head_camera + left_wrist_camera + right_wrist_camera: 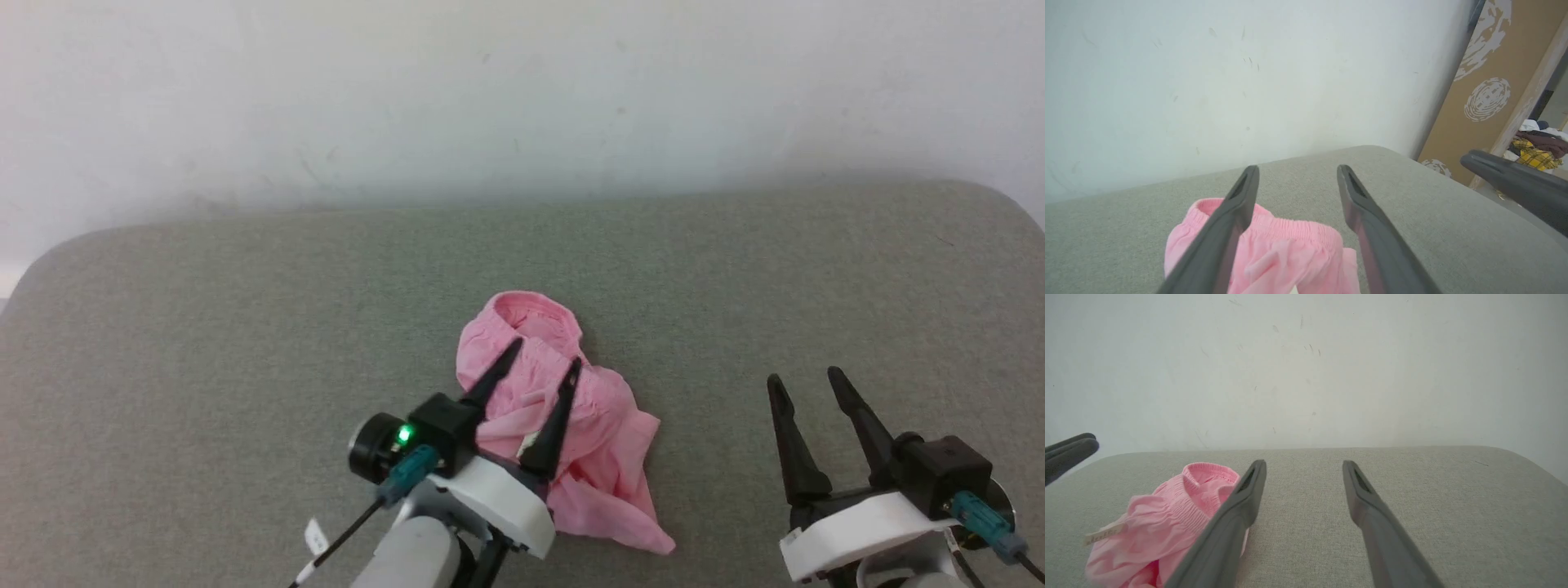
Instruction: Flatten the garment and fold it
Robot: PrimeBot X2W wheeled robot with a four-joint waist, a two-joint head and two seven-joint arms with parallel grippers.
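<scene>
Spread wide and pinching nothing, the left pincer (548, 351) is hanging over the garment (608, 425), its two dark fingers (1235, 216) pointing across the gathered elastic band (1290, 230); whether they are brushing the cloth I cannot tell. Well apart to the right, the right pincer (804, 376) is likewise standing open and empty above bare bench (245, 367). The pink garment is lying crumpled about midway along the bench, nearer its near edge than its far edge. Trouble, as I judge it, is waiting in that heap: fingers closing here are likely to be catching several layers at once, so a pull would be dragging the whole lump instead of opening it, and such thin knit is apt to be slipping free or sliding toward the near edge. The left wrist is covering the heap's near-left part in the head view, the folds are hiding hems and openings, and the small white label (1102, 535) is showing print too blurred for reading.
</scene>
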